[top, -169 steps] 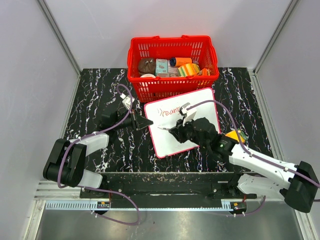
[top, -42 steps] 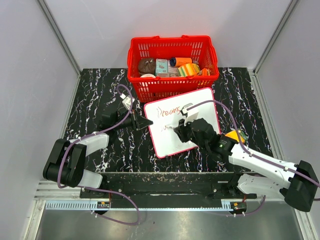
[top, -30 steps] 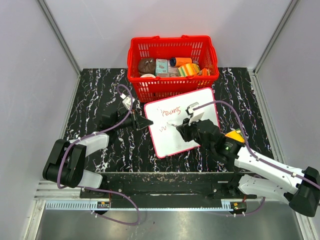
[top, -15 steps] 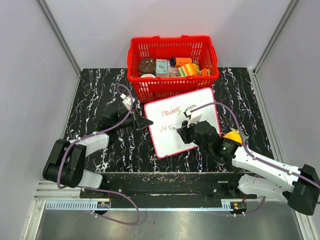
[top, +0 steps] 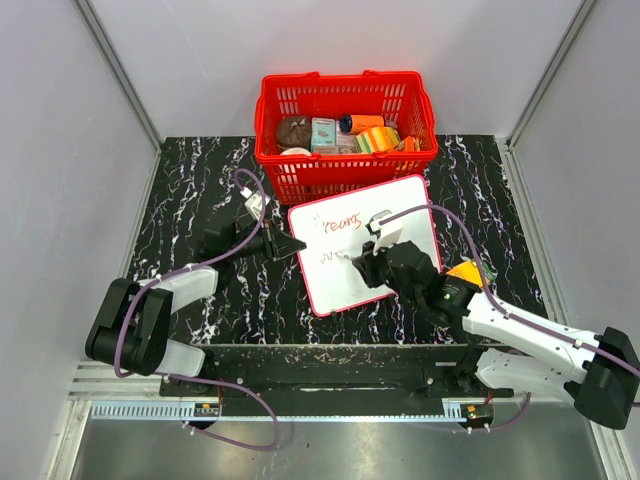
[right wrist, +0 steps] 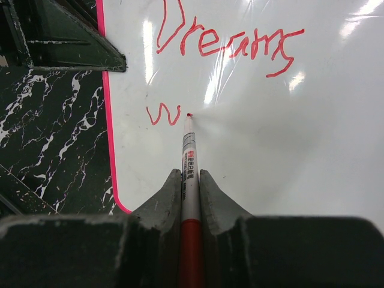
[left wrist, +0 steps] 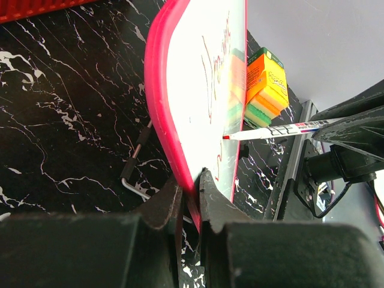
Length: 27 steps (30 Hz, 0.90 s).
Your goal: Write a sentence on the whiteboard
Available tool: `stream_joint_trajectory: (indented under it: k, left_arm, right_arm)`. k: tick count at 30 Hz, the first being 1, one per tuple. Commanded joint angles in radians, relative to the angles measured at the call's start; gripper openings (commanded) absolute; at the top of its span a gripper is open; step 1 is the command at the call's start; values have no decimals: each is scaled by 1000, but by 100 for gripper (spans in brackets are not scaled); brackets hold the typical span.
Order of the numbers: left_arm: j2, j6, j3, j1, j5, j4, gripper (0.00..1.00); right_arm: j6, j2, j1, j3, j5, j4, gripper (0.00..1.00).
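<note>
When you look from the top camera, the whiteboard sits on the black marbled table just in front of the red basket, turned a bit so one far corner comes close to the basket. The sentence so far is one red word on the top line plus a small squiggle under it. The left gripper is at the board's left edge. The right gripper hangs over the middle of the board with a marker pointing left.

Left wrist cam: jaws pinched on the board's pink rim, so it's clamped on the whiteboard. The marker tip looks to be touching the white surface, and an orange and green pack shows past the board.

Right wrist cam: fingers squeezed tight on the marker, red end toward the camera, tip down on the board right after a little "w". Above that it reads "Dreams", pretty wobbly. The left gripper's dark fingers sit top left, on the rim.
</note>
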<state>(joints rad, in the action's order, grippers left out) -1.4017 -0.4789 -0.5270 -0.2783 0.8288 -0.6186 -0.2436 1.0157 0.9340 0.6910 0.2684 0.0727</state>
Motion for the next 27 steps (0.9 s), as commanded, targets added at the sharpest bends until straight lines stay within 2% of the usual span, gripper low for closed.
stream_joint_trajectory:
  k: [1, 13, 27]
  left_arm:
    - [6, 160, -1, -13, -46, 13, 0]
    - [6, 160, -4, -15, -48, 14, 0]
    - [6, 163, -4, -18, -48, 16, 0]
  right_arm:
    - [-9, 6, 0, 2, -15, -1, 0]
    - [-33, -14, 0, -15, -31, 47, 0]
    - [-31, -25, -1, -5, 71, 58, 0]
